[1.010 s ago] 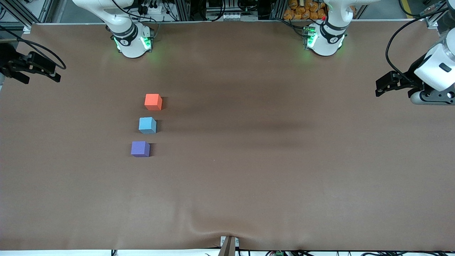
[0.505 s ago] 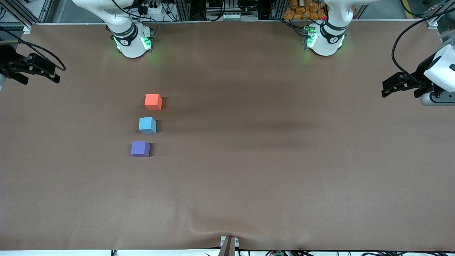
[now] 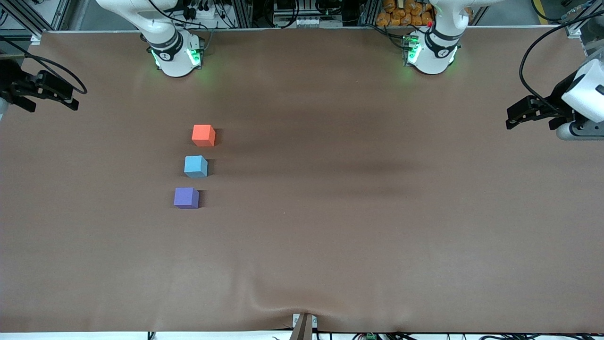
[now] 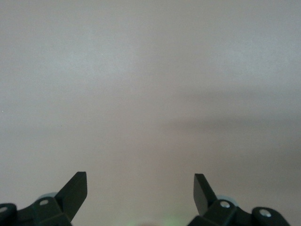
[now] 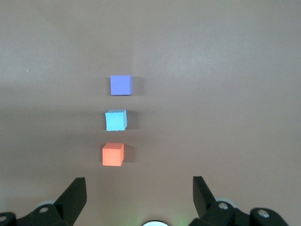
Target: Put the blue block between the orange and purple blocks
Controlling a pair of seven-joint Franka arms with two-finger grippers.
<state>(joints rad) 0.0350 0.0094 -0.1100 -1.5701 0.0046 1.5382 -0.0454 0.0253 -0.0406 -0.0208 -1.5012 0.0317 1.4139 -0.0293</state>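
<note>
1. The blue block (image 3: 195, 166) sits on the tabletop (image 3: 354, 226) in a short line of three cubes. The orange block (image 3: 203, 135) is just farther from the front camera and the purple block (image 3: 186, 197) just nearer. All three stand apart with small gaps, so the blue block already lies between the other two.
2. The line of cubes lies toward the right arm's end of the tabletop. The right claw (image 3: 47, 90) hangs over that end's edge and is by far the nearer to the blue block. Its wrist view shows the fingers spread wide and holding nothing, with the cubes ahead of it.
3. The left claw (image 3: 524, 113) hangs over the left arm's end, well apart from the cubes, its fingers also wide and empty.
4. Against the frame a second ago, the cubes have not shifted; the left claw has drawn outward toward its edge, and the right claw has barely moved.
5. Judged from this, the placement looks done and both arms are parking.
</note>
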